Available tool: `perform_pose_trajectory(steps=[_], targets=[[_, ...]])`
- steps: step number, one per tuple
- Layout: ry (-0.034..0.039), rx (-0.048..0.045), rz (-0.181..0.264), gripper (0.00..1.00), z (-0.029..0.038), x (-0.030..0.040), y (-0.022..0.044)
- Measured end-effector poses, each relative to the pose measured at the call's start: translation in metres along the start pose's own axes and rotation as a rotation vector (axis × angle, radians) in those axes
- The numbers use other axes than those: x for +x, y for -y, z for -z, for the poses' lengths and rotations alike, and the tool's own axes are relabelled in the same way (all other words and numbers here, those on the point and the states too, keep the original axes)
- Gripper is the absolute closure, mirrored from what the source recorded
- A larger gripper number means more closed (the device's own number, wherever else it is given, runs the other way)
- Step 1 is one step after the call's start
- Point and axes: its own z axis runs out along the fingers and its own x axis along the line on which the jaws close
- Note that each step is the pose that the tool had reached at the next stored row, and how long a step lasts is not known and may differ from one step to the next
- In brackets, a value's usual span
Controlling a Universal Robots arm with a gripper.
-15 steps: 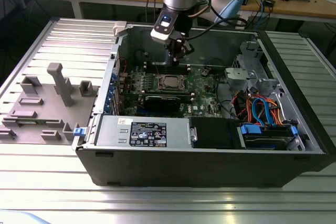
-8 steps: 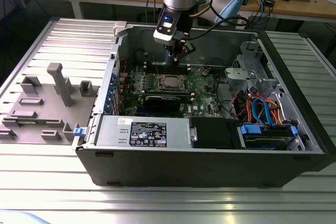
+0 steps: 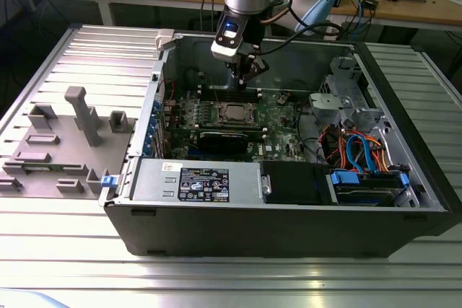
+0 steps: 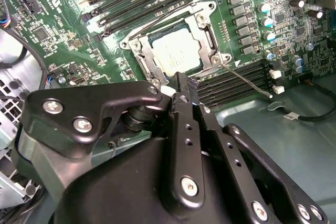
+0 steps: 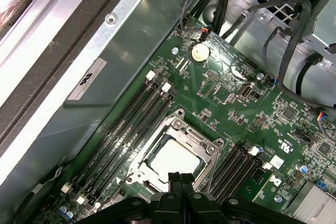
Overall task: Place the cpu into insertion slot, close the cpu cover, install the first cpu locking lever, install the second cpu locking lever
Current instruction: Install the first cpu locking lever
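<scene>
One cpu [image 4: 178, 51], one cpu cover [image 4: 146, 61], one motherboard [image 4: 68, 56]

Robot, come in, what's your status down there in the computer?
Gripper hovering by cpu, jaws shut, empty. Cpu cover down over it. One locking lever sticking out, looks unlatched. Nothing blocking.

We list: cpu [image 4: 177, 51] silver-grey; cpu cover [image 4: 211, 38] silvery; motherboard [image 5: 294, 129] green; memory slots [image 5: 131, 119] black; gripper [image 4: 186, 82] matte black; cables [image 3: 351, 155] blue and orange, three o'clock from cpu in the exterior view.
</scene>
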Motion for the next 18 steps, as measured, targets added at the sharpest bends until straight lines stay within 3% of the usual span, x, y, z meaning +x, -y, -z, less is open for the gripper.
perform_pose_trajectory(steps=[5,12,18], targets=[[-0.0002,-0.0005,0.014,0.89,0.0000,0.0000,0.0000],[-0.0019,-0.0044,0.153,0.89,0.0000,0.0001,0.0005],[-0.0020,-0.0047,0.160,0.89,0.0000,0.0000,0.0005]])
